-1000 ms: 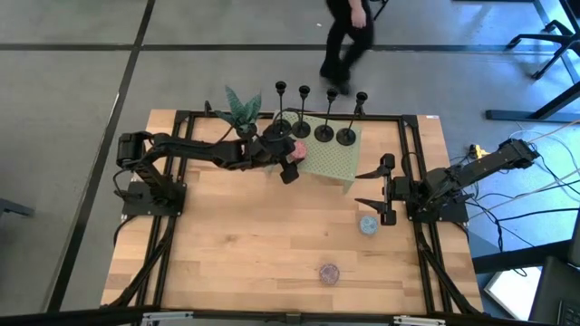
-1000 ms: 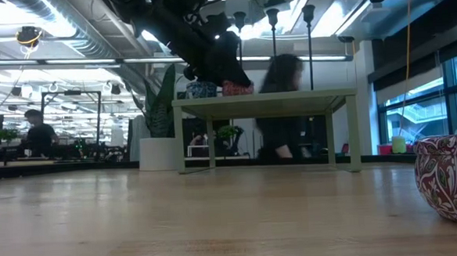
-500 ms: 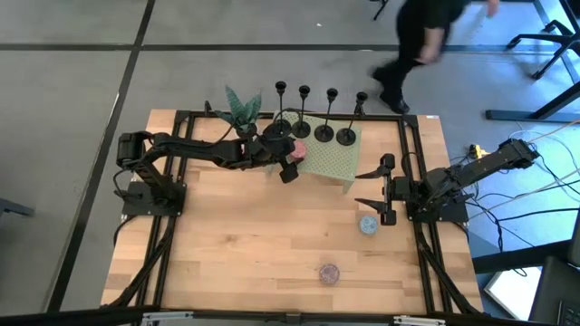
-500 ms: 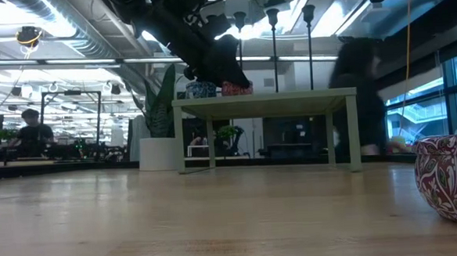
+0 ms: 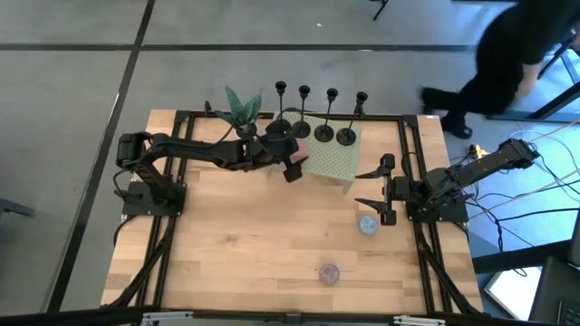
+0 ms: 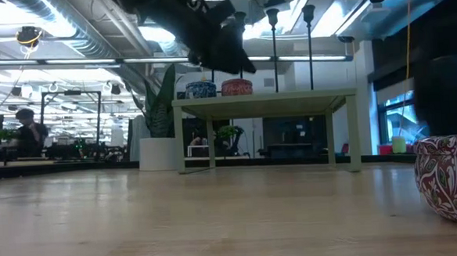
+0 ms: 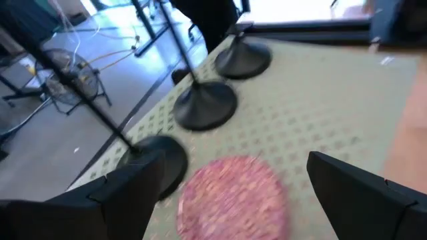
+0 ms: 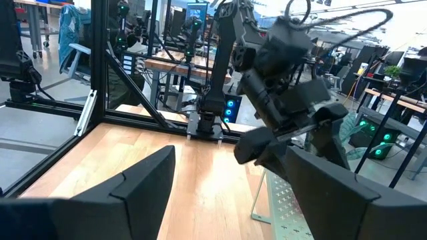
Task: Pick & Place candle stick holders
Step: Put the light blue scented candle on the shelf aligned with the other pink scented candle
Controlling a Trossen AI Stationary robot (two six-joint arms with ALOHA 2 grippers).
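Observation:
Several black candle stick holders (image 5: 323, 135) stand on their round disc bases in a row along the far side of a small green raised platform (image 5: 333, 165). Three bases (image 7: 205, 105) show in the left wrist view. A pink speckled ball (image 7: 233, 193) rests on the platform in front of them, with a blue ball (image 6: 201, 89) beside it. My left gripper (image 5: 292, 161) hangs open just above the pink ball, one finger on each side and clear of it. My right gripper (image 5: 374, 192) waits open above the table's right side.
A blue ball (image 5: 368, 225) lies on the wooden table near my right gripper, and a purple patterned ball (image 5: 328, 273) lies toward the near edge. A small plant (image 5: 241, 107) stands at the platform's far left. A person (image 5: 507, 63) walks past beyond the far edge.
My left gripper has risen off the pink ball, which stays on the platform and now shows whole in the low view. The person behind the table has walked toward the right.

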